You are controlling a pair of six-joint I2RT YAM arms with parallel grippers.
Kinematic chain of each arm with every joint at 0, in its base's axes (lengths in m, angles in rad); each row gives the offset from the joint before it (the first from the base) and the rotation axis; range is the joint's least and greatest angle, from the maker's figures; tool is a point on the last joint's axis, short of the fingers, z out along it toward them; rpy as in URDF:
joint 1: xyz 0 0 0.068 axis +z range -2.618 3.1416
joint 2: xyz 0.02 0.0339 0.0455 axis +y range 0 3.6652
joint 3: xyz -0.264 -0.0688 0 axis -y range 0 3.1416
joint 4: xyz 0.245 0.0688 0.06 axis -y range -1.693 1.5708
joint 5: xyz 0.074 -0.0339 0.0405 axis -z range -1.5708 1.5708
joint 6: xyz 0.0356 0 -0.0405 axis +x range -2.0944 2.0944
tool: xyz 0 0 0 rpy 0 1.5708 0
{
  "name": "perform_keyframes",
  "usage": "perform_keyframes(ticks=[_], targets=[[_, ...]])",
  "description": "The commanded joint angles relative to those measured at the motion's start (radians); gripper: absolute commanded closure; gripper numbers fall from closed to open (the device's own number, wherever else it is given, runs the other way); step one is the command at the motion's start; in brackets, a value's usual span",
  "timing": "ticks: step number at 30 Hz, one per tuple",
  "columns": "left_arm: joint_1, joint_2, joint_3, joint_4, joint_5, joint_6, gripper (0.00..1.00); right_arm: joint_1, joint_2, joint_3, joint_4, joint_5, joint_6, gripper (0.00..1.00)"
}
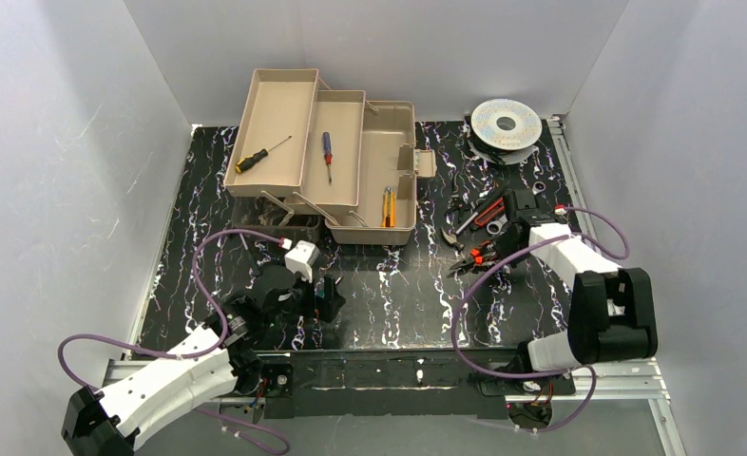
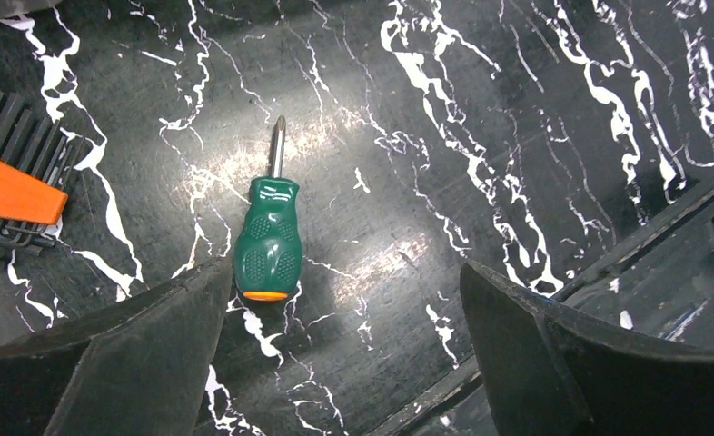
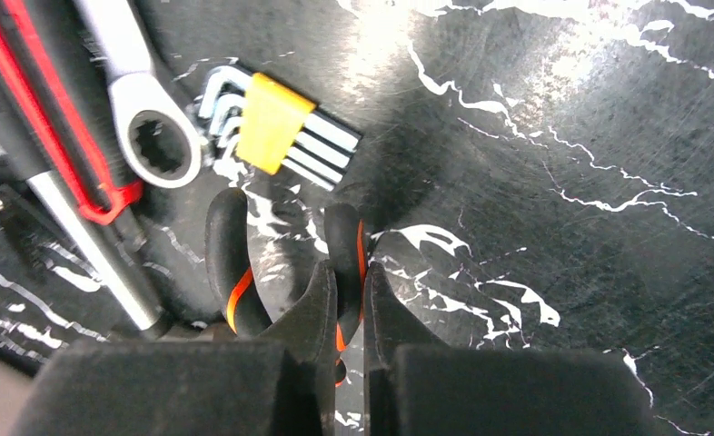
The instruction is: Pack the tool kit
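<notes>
- While the right gripper point(image 3: 349, 277) is pinched nearly closed on one black-and-orange handle of the pliers point(image 3: 226, 245), the left gripper point(image 2: 346, 271) stands wide and holds nothing.
- The left arm's coming move, as I judge it, turns on the green screwdriver point(image 2: 267, 241). It lies flat on the tabletop point(image 2: 480, 136), off-centre in the gap. Its orange butt is just beside the finger point(image 2: 144, 354) on the left of the wrist view and well apart from the other.
- Its long axis runs almost straight away from the gripper, tip farthest, so the jaws would close across the handle. A small sideways shift toward the tool should centre it first.
- The left arm is plainly the nearer one. The right arm is busy among the loose tools by the wrench point(image 3: 158, 145) and the yellow hex keys point(image 3: 276, 123).
- The toolbox point(image 1: 379, 161) sits open at the far middle of the tabletop, beyond both grippers, its trays point(image 1: 275, 109) folded out to the left.
- Two screwdrivers point(image 1: 328, 152) already lie in the trays, and a yellow knife point(image 1: 387, 204) lies in the base.
</notes>
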Motion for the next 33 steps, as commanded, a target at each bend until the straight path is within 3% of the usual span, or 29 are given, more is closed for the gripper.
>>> perform_keyframes(ticks=[1, 6, 10, 14, 24, 33], targets=[[-0.002, -0.022, -0.02, 0.0, -0.013, 0.04, 0.04, -0.003, -0.121, 0.016, -0.025, 0.006, -0.08, 0.99], [-0.003, -0.03, -0.048, 0.041, 0.01, 0.048, 0.04, -0.003, -0.297, -0.015, 0.088, -0.079, -0.3, 0.99], [-0.003, -0.029, -0.061, 0.063, 0.011, 0.051, 0.04, -0.003, -0.405, -0.026, 0.24, -0.241, -0.48, 0.99], [-0.002, -0.053, -0.078, 0.078, 0.012, 0.052, 0.05, -0.003, -0.444, 0.026, 0.313, -0.351, -0.521, 0.99], [-0.003, -0.094, -0.098, 0.084, 0.015, 0.051, 0.04, 0.046, -0.291, 0.34, 0.332, -0.534, -0.589, 0.99], [-0.003, -0.123, -0.11, 0.089, 0.018, 0.053, 0.02, 0.289, -0.021, 0.586, 0.221, -0.356, -0.659, 0.99]])
